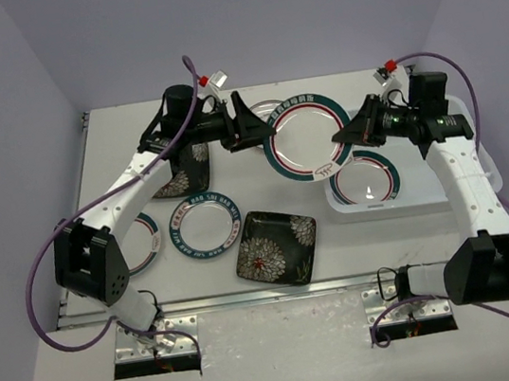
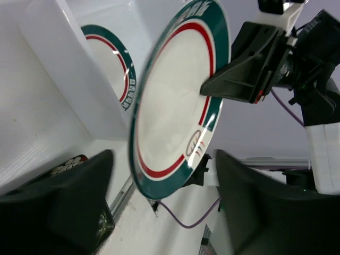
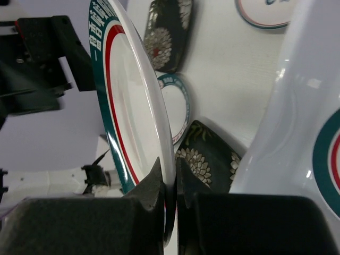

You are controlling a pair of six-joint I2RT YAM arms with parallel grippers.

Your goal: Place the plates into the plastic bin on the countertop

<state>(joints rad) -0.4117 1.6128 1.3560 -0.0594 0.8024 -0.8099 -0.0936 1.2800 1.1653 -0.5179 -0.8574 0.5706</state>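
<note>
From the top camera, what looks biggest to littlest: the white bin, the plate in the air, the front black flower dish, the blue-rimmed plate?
1. plastic bin
2. teal-rimmed plate and front black square dish look alike; the plate is held up nearer the camera, so I won't rank them.
3. blue-rimmed plate, smallest.

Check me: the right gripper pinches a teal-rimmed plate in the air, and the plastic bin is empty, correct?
Not empty. The top external view shows one plate lying in the plastic bin. The right gripper does pinch a teal-rimmed plate in the air.
</note>
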